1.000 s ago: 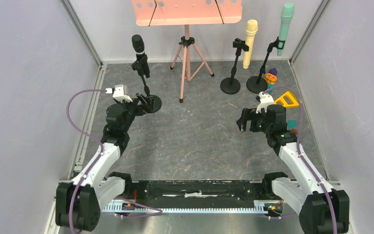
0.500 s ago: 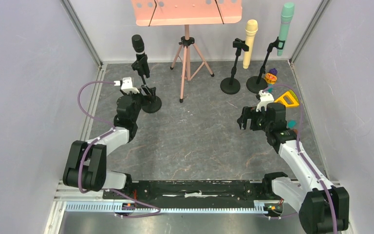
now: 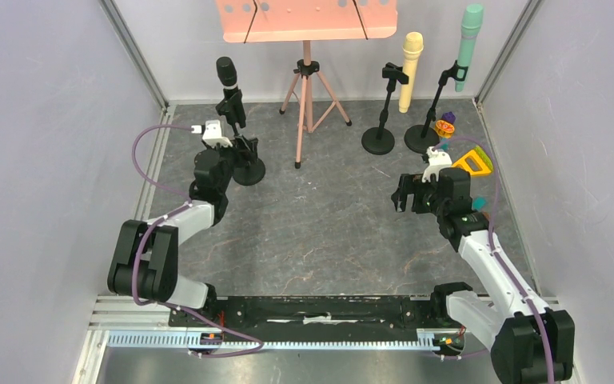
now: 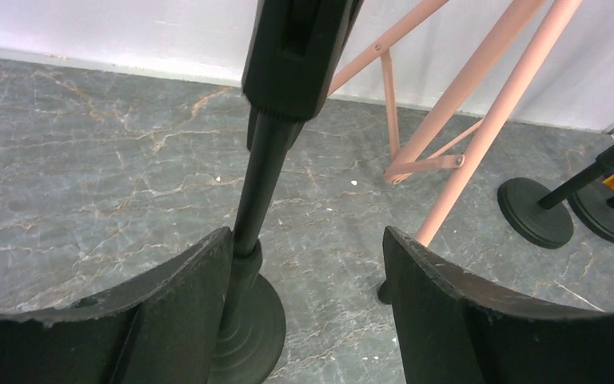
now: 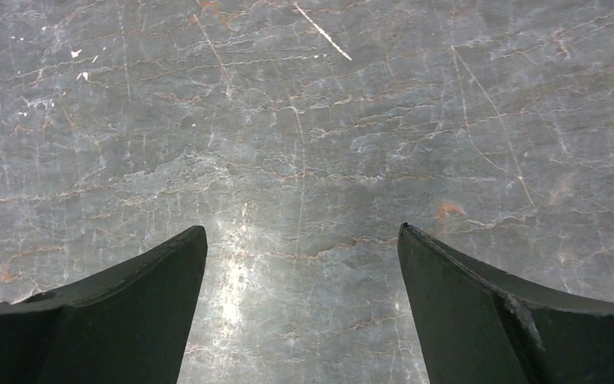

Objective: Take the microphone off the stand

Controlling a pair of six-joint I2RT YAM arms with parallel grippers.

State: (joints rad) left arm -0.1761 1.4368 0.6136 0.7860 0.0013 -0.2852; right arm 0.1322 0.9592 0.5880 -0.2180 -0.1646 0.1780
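Observation:
A black microphone [image 3: 225, 72] sits upright in the clip of a black stand [image 3: 248, 170] at the back left. My left gripper [image 3: 242, 149] is low at that stand, open. In the left wrist view the stand's pole [image 4: 260, 184] runs up between the jaws of the left gripper [image 4: 306, 234], close against the left finger [image 4: 184, 304], with a wide gap to the right finger. The clip [image 4: 300, 48] fills the top of that view; the microphone's head is out of frame there. My right gripper [image 3: 404, 194] [image 5: 301, 230] hangs open over bare floor, holding nothing.
A pink music stand [image 3: 307, 88] on a tripod [image 4: 480, 128] stands just right of the black stand. At the back right are a yellow microphone [image 3: 410, 68] and a green microphone [image 3: 469, 40] with two more black stands [image 3: 378, 142]. Coloured toys [image 3: 472, 166] lie beside the right arm.
The left arm has reached forward to the black stand, so the pole now sits between its jaws, which have narrowed somewhat. The right arm has hardly moved.

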